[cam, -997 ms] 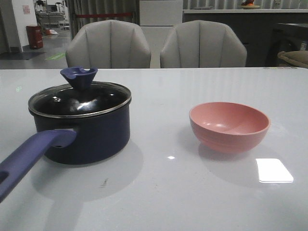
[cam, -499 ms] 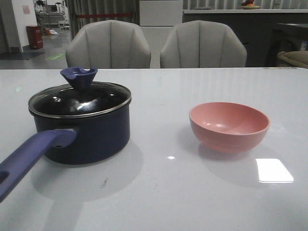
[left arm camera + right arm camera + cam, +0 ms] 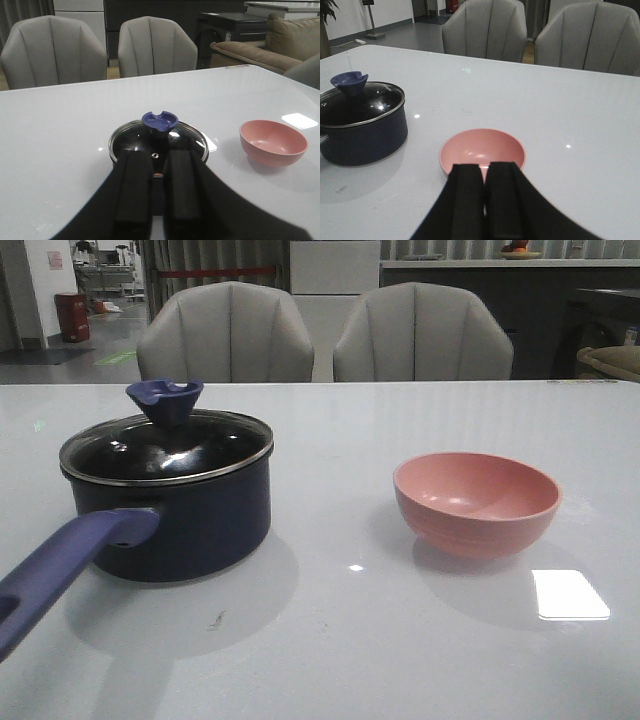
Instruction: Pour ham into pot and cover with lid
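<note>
One navy pot (image 3: 170, 505) sits on the worktop (image 3: 340, 640) at the robot's left, its glass lid (image 3: 166, 445) already seated on the rim, long handle (image 3: 60, 565) running back toward the robot. One pink bowl (image 3: 477, 502) stands well apart at the right & looks empty; no ham visible, likely inside the pot. Left tool (image 3: 157, 190) hangs on the near side of the pot, w/ fingers nearly together, holding nothing. Right tool (image 3: 485, 200) hangs near the bowl, fingers likewise together, empty. Task looks about done.
</note>
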`<state>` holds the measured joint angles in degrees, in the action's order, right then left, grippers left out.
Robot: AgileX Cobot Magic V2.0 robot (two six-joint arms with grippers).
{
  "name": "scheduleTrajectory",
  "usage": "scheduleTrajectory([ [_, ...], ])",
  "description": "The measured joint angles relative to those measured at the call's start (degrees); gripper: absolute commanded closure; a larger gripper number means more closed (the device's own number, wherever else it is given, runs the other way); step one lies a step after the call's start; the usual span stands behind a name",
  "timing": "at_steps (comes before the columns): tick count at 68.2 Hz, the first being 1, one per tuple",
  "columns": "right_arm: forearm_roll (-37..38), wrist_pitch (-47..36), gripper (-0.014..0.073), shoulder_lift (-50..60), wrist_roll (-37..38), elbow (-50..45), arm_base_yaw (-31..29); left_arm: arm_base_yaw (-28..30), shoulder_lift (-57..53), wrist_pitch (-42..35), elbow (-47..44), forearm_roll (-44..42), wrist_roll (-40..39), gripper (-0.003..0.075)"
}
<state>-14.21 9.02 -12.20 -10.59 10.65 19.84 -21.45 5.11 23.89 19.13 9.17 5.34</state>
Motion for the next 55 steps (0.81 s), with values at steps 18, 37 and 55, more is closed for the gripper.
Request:
scheduleTrajectory([
  [18, 0.0, 0.0, 0.0435, 0.0, 0.0, 0.0, 0.0, 0.0, -0.3, -0.8, -1.7, 0.1, 0.0, 0.0608],
  [37, 0.0, 0.0, 0.0435, 0.0, 0.0, 0.0, 0.0, 0.0, -0.3, -0.9, -2.9, 0.1, 0.0, 0.0608],
  [55, 0.0, 0.0, 0.0435, 0.0, 0.0, 0.0, 0.0, 0.2, -0.3, -2.6, -4.7, 0.0, 0.1, 0.0608],
])
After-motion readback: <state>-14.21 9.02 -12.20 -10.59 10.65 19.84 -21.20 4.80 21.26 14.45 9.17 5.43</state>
